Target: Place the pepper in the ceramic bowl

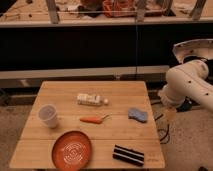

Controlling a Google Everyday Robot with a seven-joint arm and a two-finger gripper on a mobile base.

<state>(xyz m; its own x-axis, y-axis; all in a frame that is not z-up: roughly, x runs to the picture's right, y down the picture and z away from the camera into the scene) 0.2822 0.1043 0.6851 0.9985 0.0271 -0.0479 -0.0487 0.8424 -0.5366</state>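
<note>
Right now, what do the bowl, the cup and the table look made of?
ceramic bowl: orange-red with white line pattern, probably glazed ceramic.
cup: translucent white, likely plastic.
table: pale wood, plank seams visible.
gripper hangs open beyond the table's right edge.

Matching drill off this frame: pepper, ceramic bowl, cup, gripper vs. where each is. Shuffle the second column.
1 pepper
2 ceramic bowl
3 cup
4 gripper

A beyond the right edge of the table, fingers open, holding nothing
B front-left part of the table
C middle of the table
D left side of the table, behind the bowl

Pairs: 1-C, 2-B, 3-D, 4-A
</note>
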